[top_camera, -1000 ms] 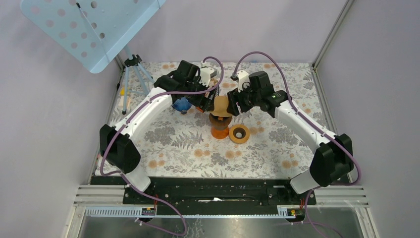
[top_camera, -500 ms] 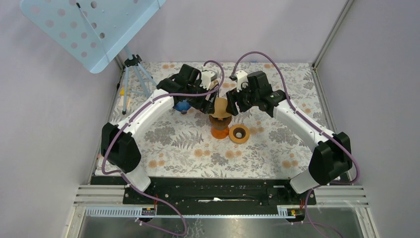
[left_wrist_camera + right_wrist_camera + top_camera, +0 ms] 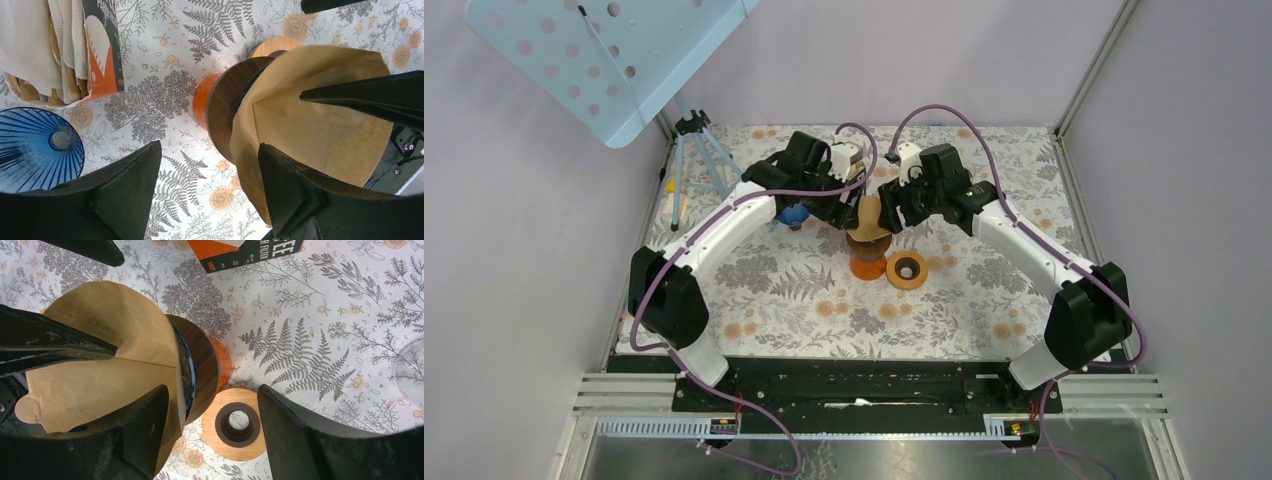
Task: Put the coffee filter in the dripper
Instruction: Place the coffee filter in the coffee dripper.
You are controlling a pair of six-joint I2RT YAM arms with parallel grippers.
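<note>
The brown paper coffee filter (image 3: 869, 212) stands in the dripper (image 3: 867, 262), an orange cone with a dark wooden collar, at mid table. My left gripper (image 3: 849, 205) is open on the filter's left side and my right gripper (image 3: 892, 212) is open on its right side. In the left wrist view the filter (image 3: 320, 125) lies against my right-hand finger (image 3: 300, 195), with the dripper's collar (image 3: 220, 110) behind it. In the right wrist view the filter (image 3: 110, 355) lies against my left-hand finger (image 3: 135, 435), over the collar (image 3: 202, 370). Each wrist view shows a finger of the other arm touching the paper.
A wooden ring (image 3: 907, 270) lies just right of the dripper, and it also shows in the right wrist view (image 3: 237, 422). A blue ribbed dripper (image 3: 40, 145) and an orange filter box (image 3: 95, 45) with loose filters sit left of it. A tripod (image 3: 696, 150) stands at the back left.
Both grippers have barely moved sideways. The filter stands slightly narrower and more upright in the dripper.
</note>
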